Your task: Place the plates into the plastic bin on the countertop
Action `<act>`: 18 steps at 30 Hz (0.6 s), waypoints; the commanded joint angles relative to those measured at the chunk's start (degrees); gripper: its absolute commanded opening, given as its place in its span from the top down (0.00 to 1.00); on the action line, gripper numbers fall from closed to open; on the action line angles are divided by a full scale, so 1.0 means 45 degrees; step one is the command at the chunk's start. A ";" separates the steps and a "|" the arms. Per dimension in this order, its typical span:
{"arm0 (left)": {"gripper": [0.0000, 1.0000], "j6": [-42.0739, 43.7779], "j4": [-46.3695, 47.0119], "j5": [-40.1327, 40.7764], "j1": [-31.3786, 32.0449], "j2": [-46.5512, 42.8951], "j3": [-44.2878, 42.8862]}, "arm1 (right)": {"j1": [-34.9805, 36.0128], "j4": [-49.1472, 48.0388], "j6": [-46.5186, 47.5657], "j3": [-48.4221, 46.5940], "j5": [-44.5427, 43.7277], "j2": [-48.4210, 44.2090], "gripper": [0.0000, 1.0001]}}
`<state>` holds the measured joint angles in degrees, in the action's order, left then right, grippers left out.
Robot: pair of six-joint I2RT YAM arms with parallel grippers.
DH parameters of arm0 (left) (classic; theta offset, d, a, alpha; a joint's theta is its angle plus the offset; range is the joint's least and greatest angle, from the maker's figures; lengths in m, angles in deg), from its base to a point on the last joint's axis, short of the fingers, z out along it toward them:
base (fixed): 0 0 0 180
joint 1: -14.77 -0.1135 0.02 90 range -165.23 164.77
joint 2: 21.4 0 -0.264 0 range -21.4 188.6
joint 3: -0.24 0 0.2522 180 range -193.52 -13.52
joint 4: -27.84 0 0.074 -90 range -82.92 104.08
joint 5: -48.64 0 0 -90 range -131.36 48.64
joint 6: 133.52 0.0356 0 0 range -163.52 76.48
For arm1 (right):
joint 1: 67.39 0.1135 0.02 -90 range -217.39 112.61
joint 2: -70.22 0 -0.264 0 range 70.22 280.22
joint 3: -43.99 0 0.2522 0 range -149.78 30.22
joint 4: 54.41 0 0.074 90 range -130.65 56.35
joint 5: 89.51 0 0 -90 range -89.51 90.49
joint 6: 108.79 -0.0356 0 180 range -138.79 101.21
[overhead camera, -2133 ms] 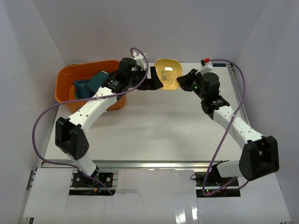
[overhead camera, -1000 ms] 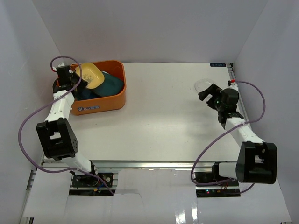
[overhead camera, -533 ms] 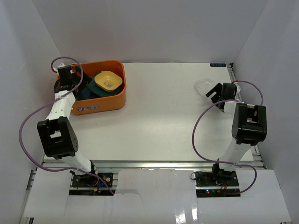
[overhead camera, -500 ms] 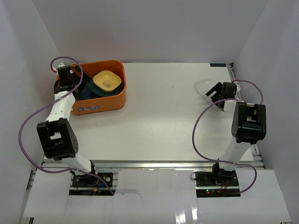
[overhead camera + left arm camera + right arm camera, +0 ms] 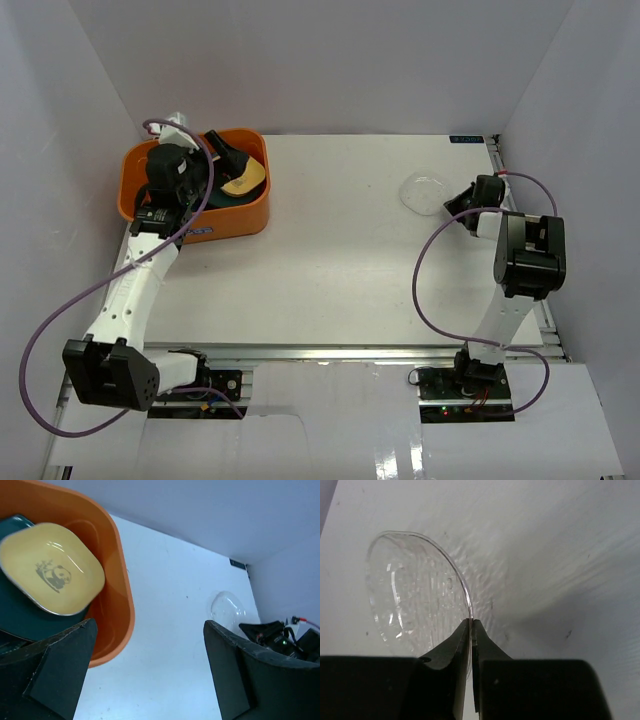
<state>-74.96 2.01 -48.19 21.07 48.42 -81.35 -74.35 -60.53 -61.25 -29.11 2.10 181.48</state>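
Note:
The orange plastic bin (image 5: pixel 232 220) stands at the far left of the white countertop (image 5: pixel 340 270). In it the small yellow plate (image 5: pixel 243 184) lies on teal plates; the left wrist view shows the yellow plate (image 5: pixel 50 567) with a panda print on a teal plate (image 5: pixel 15 615) inside the bin (image 5: pixel 117 555). My left gripper (image 5: pixel 230 160) hovers open and empty over the bin; it also shows in the left wrist view (image 5: pixel 150 680). My right gripper (image 5: pixel 457 197) is shut on the rim of the small clear plate (image 5: pixel 424 192), lying at the far right, as the right wrist view shows of the gripper (image 5: pixel 471 624) and the plate (image 5: pixel 415 595).
White walls close in the table at the back and both sides. A metal rail (image 5: pixel 320 350) runs along the near edge. Purple cables loop from both arms. A small blue label (image 5: pixel 465 139) sits at the far right corner.
My left arm carried the yellow plate into the bin, let go and swung its gripper over the bin. My right gripper reached the clear plate, shut on its rim and shifted it slightly left.

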 commanded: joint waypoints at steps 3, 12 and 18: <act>0.02 0.0424 -0.0617 -0.1450 0.0805 -0.0008 -0.0140 | 0.0841 -0.1189 0.0098 0.0354 0.1595 -0.2788 0.92; 0.02 0.0404 -0.0773 -0.4693 0.2171 0.1651 -0.1740 | 0.5039 0.0375 0.1682 -0.1659 0.2043 -0.4939 0.92; 0.02 0.1127 -0.1145 -0.4088 0.2817 0.2782 -0.2192 | 0.6544 0.0355 0.1467 -0.1874 0.3155 -0.5349 0.92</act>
<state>-72.18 -2.21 -66.20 33.20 59.70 -88.85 -46.66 -59.85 -54.91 -36.01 12.50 158.53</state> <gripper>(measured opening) 0.979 0.084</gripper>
